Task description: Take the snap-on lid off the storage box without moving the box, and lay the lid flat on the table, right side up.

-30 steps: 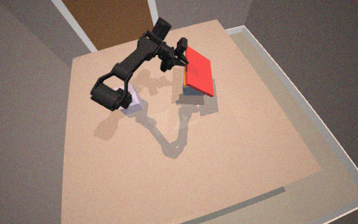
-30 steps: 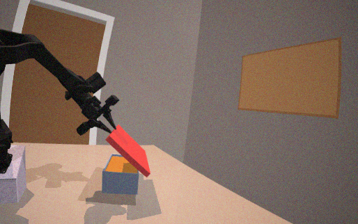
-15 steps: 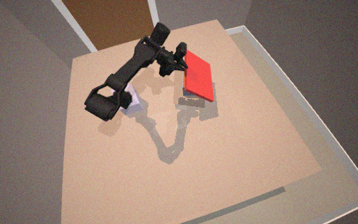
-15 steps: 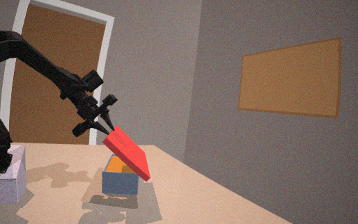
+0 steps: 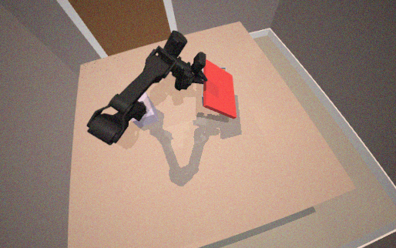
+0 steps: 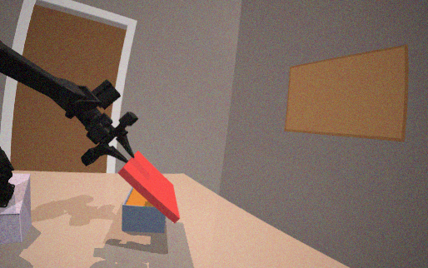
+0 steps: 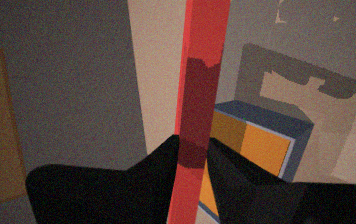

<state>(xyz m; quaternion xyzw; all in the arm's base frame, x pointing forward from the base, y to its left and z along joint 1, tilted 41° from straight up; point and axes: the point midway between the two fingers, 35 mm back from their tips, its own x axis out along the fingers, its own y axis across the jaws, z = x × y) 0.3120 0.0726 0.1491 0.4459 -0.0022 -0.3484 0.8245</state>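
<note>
The red lid (image 5: 219, 90) (image 6: 151, 187) (image 7: 204, 35) is off the storage box and held in the air, steeply tilted, its far edge pointing down. My gripper (image 5: 205, 80) (image 6: 131, 159) (image 7: 192, 142) is shut on its upper edge. The blue box (image 6: 142, 219) (image 7: 272, 116) stands upright and open on the table (image 5: 154, 208) (image 6: 254, 237), orange inside. The lid is above the box and partly in front of it in the exterior view, and hides most of it in the top view. Whether the lid's lower part touches the box rim is unclear.
A pale lilac block (image 5: 149, 118) (image 6: 21, 226) stands under the arm's base, partly hidden by the arm in the top view. Shadows of the arm and lid fall across the table around the box. The table's right edge runs diagonally beyond the box.
</note>
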